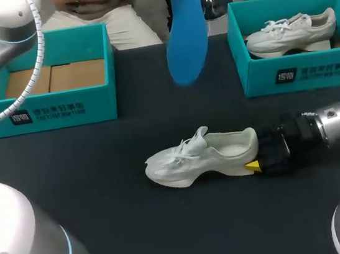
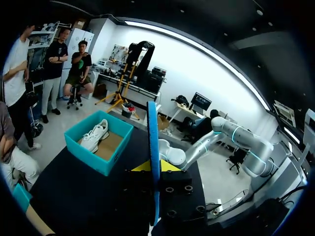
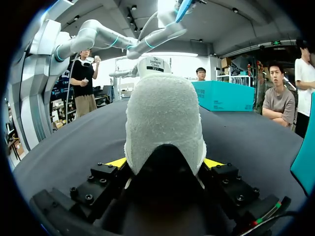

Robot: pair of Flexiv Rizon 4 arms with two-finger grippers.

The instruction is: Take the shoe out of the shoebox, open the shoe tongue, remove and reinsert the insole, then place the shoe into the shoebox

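Our right gripper clamps the heel of the white shoe, which stands on its sole mid-table, toe toward our left. Our left gripper pinches the blue insole high above the table. Both teal boxes bear black print on their front walls. The left shoebox shows bare cardboard; the right shoebox holds a second shoe. A band of dark tabletop separates the held shoe from both boxes.
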